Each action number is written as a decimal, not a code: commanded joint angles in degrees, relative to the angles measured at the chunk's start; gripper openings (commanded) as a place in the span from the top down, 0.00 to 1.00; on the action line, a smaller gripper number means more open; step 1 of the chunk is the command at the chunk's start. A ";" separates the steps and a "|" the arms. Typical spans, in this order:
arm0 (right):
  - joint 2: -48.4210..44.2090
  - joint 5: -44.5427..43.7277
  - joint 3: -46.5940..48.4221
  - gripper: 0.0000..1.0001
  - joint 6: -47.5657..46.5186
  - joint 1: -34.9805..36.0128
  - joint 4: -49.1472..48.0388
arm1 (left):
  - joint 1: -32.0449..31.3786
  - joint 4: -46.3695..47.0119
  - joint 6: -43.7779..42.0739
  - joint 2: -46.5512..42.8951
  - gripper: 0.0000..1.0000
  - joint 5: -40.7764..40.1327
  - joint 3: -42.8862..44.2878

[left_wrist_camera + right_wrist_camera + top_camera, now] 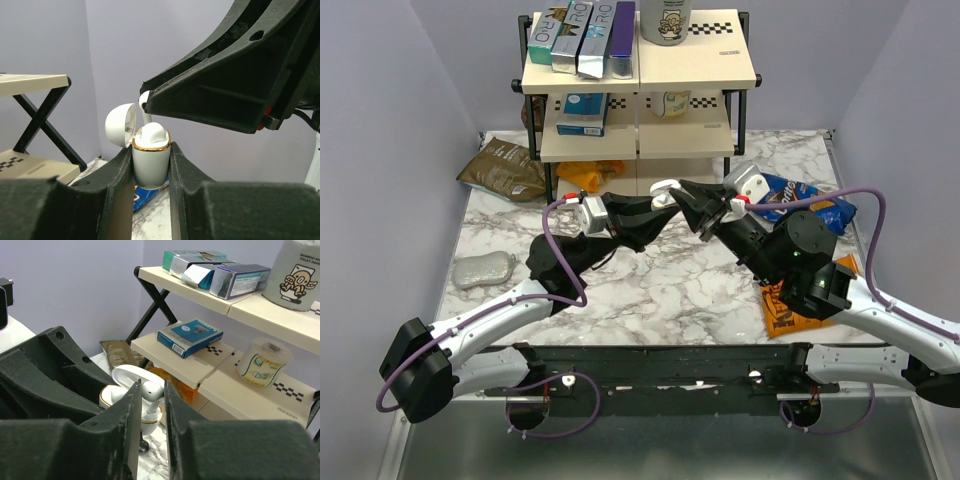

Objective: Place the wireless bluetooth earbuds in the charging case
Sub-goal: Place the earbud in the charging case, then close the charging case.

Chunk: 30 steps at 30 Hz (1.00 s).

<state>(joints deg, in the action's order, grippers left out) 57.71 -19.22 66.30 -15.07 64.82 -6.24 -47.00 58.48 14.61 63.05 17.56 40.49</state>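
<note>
Over mid-table the left gripper point(151, 172) clamps the white charging case point(149, 161) upright with its lid point(120, 125) flipped open, so the wells face up. The right gripper point(150, 396) pinches a white earbud point(151, 388) right at the case's mouth, apparently ready to seat it. The shelf point(700, 60) stands beyond.

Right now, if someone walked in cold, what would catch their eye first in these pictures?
The two arms meet nose to nose above the middle of the marble table. The left gripper clamps a white charging case, gold-rimmed with its lid flipped open, while the right gripper pinches a white earbud just above it. Behind them stands a cream shelf stacked with boxes, and crumpled snack bags lie on the table's right side.
</note>
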 commanded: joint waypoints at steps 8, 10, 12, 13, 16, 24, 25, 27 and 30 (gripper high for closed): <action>1.35 -1.08 2.07 0.54 1.54 0.40 3.78 | -0.11 3.22 -0.29 -0.82 1.00 0.54 0.91; 1.35 -1.34 2.25 0.52 1.71 0.31 3.78 | -0.02 3.22 -0.37 -0.91 1.00 0.54 0.82; 1.18 -1.52 2.60 0.49 2.15 0.40 3.69 | -0.02 3.22 -0.29 -0.99 1.00 0.54 0.64; 1.00 -1.26 2.78 0.48 2.41 0.40 3.78 | -0.02 3.22 -0.37 -0.91 1.00 0.46 0.64; 0.56 -0.55 3.66 0.42 3.64 0.40 3.95 | -0.02 3.22 -0.46 -0.91 1.00 0.10 0.38; -0.32 0.42 5.77 0.37 5.84 0.40 5.71 | -0.11 3.48 -0.37 -0.73 1.00 -0.16 0.12; -0.49 0.41 5.77 0.37 6.02 0.40 5.71 | -0.11 3.48 -0.46 -0.73 1.00 -0.25 0.12; -1.63 -0.20 5.86 0.36 6.37 0.40 5.36 | -0.02 3.48 -0.46 -0.82 1.00 -0.16 0.03; -3.82 -3.09 5.59 0.36 6.72 0.31 4.14 | -0.02 3.57 -0.46 -1.35 1.00 0.28 -0.50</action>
<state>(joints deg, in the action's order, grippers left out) 57.14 -20.05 70.32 -9.63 64.84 -1.54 -46.89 59.09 14.59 62.94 17.52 40.49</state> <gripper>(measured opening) 0.634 0.336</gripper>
